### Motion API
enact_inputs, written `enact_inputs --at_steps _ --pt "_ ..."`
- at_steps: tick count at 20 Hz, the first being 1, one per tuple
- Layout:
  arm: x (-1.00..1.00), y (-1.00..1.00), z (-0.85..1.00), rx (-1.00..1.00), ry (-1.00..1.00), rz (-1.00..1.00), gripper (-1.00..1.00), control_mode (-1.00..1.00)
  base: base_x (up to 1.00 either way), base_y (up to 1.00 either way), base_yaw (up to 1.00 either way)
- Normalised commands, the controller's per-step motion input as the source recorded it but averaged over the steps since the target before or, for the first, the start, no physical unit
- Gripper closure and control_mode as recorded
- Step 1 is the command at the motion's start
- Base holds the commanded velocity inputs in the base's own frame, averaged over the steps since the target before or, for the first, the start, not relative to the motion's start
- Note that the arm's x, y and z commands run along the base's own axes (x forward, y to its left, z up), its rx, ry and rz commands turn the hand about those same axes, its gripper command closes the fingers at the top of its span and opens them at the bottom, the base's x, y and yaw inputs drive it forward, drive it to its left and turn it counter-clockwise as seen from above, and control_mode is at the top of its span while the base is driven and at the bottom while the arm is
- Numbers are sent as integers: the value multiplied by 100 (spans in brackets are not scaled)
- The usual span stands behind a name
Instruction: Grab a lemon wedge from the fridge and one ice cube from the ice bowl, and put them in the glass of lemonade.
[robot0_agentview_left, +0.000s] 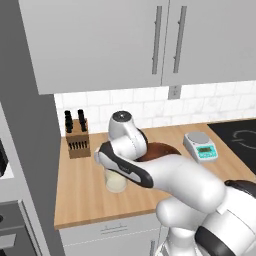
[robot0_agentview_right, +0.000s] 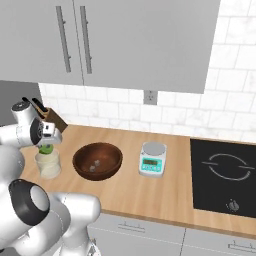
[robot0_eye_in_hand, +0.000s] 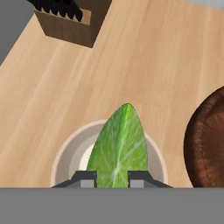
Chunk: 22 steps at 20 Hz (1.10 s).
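The lemon wedge is a bright green-yellow slice with pale radial fibres fanning from its base, broad at the bottom and narrowing to a sharp tip. In the hand view its long axis runs away from the gripper, tip pointing up the picture toward the counter beyond the glass. The two dark fingers are clenched on the wedge's broad end, one on each side. The wedge hangs directly over the glass of lemonade, whose round rim and pale liquid show around it. In the right base view the wedge sits just above the glass's mouth. The ice bowl, dark brown wood with small pale cubes, stands just beside the glass on the wooden counter. A knife block stands farther back.
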Motion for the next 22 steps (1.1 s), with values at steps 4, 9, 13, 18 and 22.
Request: enact_inputs --at_steps 4,9,13,18,22 --pt "0 0 -7 0 -4 0 100 -100 0 0 0" --pt "-8 0 0 0 -2 0 100 -100 0 0 0" --pt "-1 0 2 0 0 0 100 -100 0 0 0" --pt "-1 4 2 0 0 0 100 -100 0 0 0" --pt "-3 15 -1 0 0 0 100 -100 0 0 0"
